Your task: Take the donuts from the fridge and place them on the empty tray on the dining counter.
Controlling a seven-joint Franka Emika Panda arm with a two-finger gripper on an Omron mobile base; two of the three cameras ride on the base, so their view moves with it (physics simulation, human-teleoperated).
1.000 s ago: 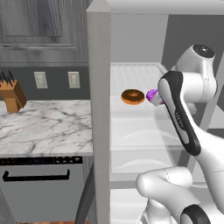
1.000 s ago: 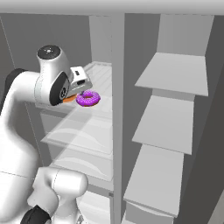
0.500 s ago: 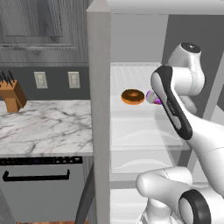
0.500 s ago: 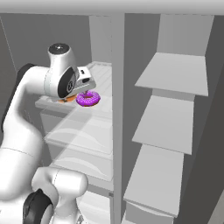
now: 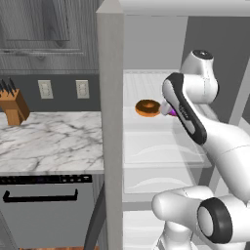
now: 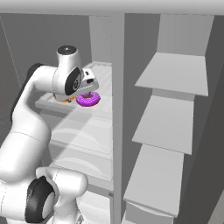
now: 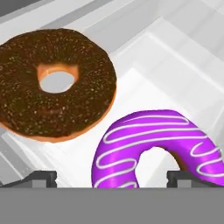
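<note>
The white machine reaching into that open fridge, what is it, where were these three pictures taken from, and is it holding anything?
It is a white robot arm with a two-finger gripper, working at an open fridge.

Two pictures come from cameras on its base, looking forward from behind the arm, one on its left and one on its right. The third comes from a camera on the hand, looking along the fingers.

On a white fridge shelf lie two ring donuts side by side: a chocolate donut and a purple donut with pale stripes.

Nothing is held yet. The fingertips stand wide apart, one beside the purple donut and the other over it, not closed on it. In the left base picture, a marble counter with a knife block stands beside the fridge.
</note>
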